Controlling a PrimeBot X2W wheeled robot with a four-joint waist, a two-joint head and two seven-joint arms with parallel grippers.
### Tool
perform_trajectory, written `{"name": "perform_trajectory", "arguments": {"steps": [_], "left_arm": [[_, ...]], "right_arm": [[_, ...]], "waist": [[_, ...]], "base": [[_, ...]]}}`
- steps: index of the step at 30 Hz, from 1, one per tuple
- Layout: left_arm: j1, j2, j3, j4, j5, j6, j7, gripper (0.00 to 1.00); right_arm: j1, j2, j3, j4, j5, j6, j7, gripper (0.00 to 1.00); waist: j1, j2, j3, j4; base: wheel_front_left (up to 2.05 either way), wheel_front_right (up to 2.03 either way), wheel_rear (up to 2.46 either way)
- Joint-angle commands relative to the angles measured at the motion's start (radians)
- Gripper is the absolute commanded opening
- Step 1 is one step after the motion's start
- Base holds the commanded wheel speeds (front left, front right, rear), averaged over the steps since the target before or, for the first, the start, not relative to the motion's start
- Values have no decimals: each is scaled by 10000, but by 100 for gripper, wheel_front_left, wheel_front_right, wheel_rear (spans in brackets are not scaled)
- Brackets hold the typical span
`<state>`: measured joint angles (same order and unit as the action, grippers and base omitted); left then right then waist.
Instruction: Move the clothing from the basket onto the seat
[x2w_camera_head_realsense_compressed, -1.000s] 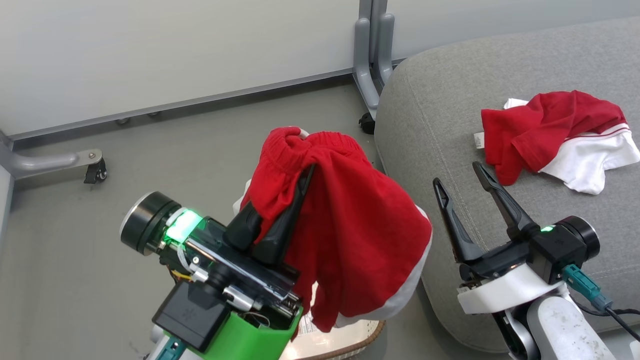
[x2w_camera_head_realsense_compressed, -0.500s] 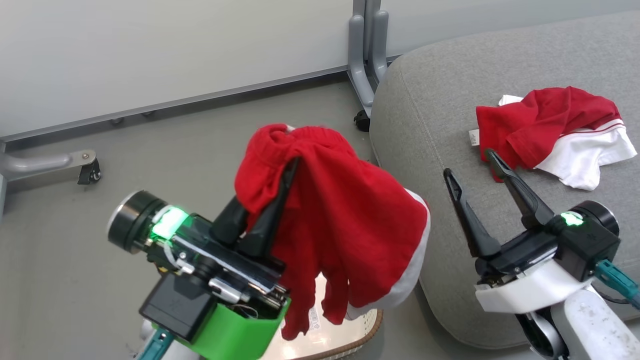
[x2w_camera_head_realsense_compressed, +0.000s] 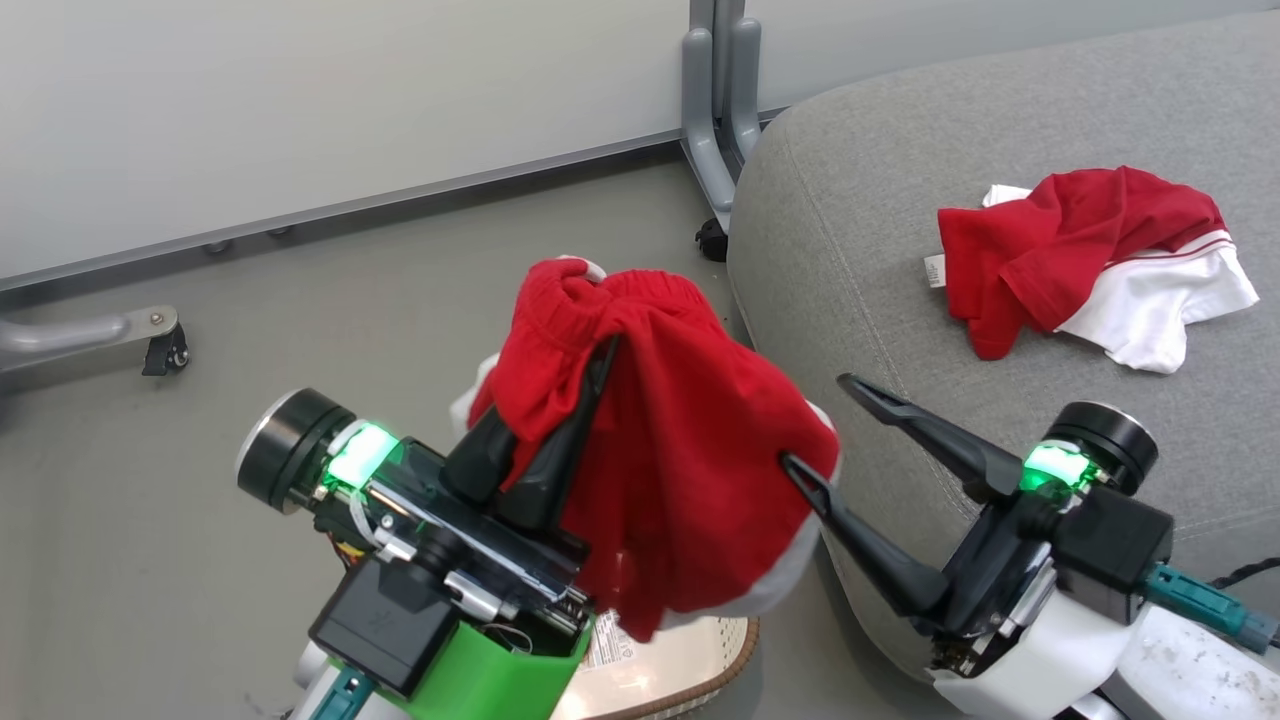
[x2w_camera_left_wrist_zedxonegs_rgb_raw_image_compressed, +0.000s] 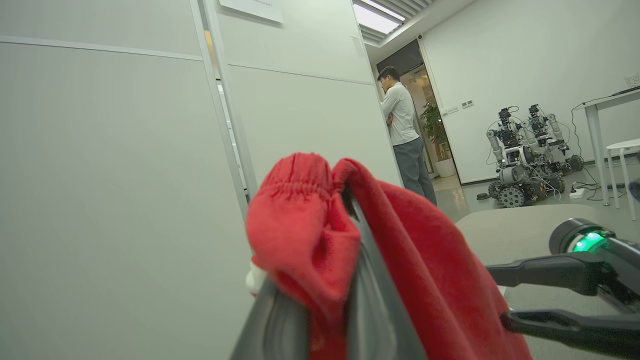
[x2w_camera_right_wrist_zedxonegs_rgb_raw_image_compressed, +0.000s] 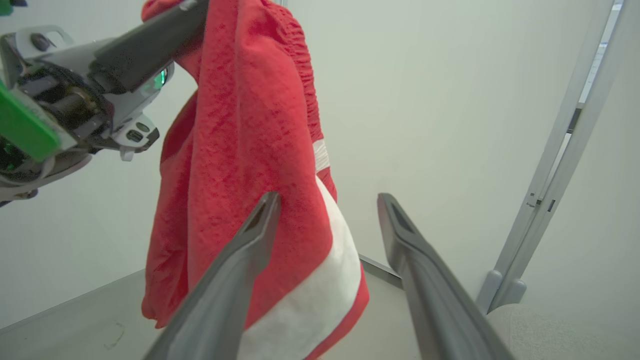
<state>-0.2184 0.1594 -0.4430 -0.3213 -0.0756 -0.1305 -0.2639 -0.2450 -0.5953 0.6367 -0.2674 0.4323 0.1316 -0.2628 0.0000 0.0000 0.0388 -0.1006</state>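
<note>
Swinging across from above the large light-grey upholstered seat, my right claw had turned its two long fingers toward the left claw since the frame a second back. It stood wide open with nothing in it. Its lower fingertip was right at the edge of the hanging cloth, and I could not tell whether it touched. The left claw was closed tight on the gathered waistband of the soft red elastic-waist shorts with a white panel. They draped from its fingers above the small cream-white plastic basket with a brown woven-look rim.

I judged the job about half done. The crumpled red-and-white sports shirt lay on the seat, well beyond the right claw. The shorts were out of the basket but not yet over the cushion. The part of the basket I could see beneath the left claw held no more red cloth, though most of it was hidden.

The seat's rounded corner lay under the right claw, so the shorts had to clear that edge. Bare cushion lay between the right claw and the shirt. Beyond the left claw stood the grey partition foot with its castor, near the seat's corner. To that claw's outer side the grey floor was open.
</note>
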Motion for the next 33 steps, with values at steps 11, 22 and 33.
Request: {"name": "perform_trajectory", "arguments": {"steps": [11,22,33], "left_arm": [[-152,155,-588,62,9,4,-6,0],[-232,113,-1242,241,62,4,-5,0],[-324,7,-1407,406,-32,4,-5,0]], "right_arm": [[-1574,-458,2327,613,-214,-18,-30,100],[-2947,290,4208,1989,-203,-18,-30,100],[-2858,1349,3930,2879,-91,-18,-30,0]], "waist": [[0,0,-159,304],[0,0,-127,469],[0,0,-102,614]], "base": [[0,0,0],[0,0,0],[0,0,0]]}}
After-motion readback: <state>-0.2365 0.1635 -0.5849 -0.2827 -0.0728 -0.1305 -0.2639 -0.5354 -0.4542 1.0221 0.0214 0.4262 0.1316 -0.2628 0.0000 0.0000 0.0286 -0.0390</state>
